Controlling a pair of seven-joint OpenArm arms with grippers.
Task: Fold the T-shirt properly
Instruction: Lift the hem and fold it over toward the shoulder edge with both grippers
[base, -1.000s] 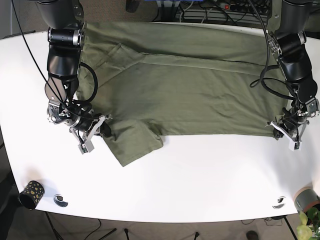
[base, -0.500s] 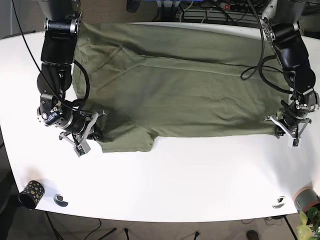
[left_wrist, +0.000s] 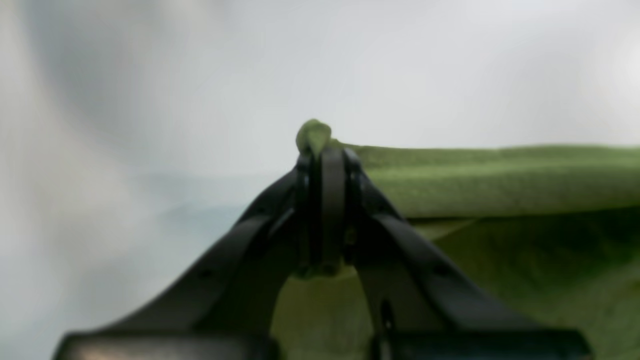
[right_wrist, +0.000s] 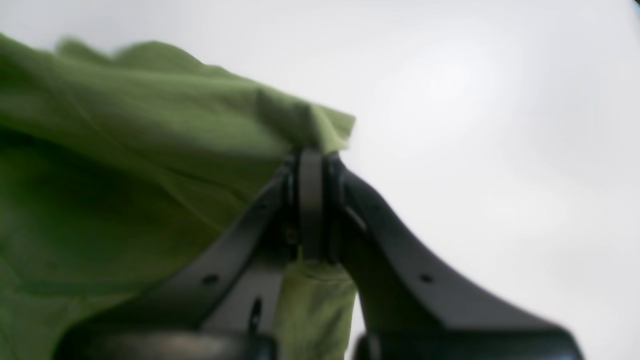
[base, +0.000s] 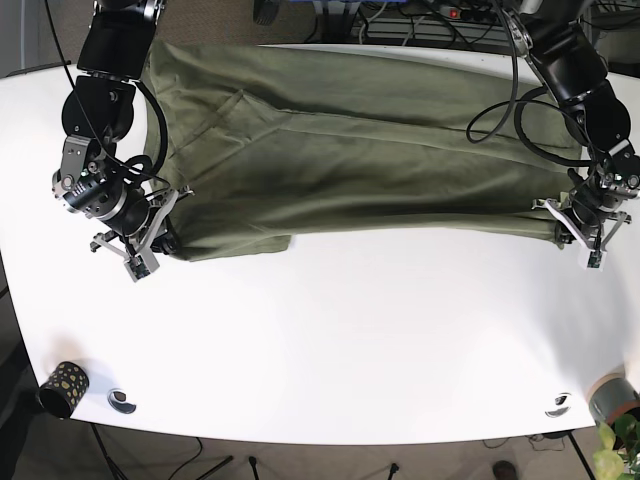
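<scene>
An olive-green T-shirt (base: 350, 150) lies spread across the far half of the white table (base: 340, 340). Its near edge is lifted off the table at both ends. My left gripper (base: 583, 225), on the right of the base view, is shut on a corner of the T-shirt's near edge (left_wrist: 313, 135). My right gripper (base: 155, 232), on the left of the base view, is shut on the opposite corner (right_wrist: 320, 130). In both wrist views the fingers are pressed together with green cloth pinched between them.
A small black dotted cup (base: 62, 387) stands at the table's near left corner. A round fitting (base: 121, 401) sits beside it and another (base: 558, 405) near the right front edge. A grey pot with a plant (base: 612, 405) is at the bottom right.
Both grippers have carried the T-shirt's near edge away from the front of the table. The loose sleeve that hung toward the front has been carried back along with the edge.
</scene>
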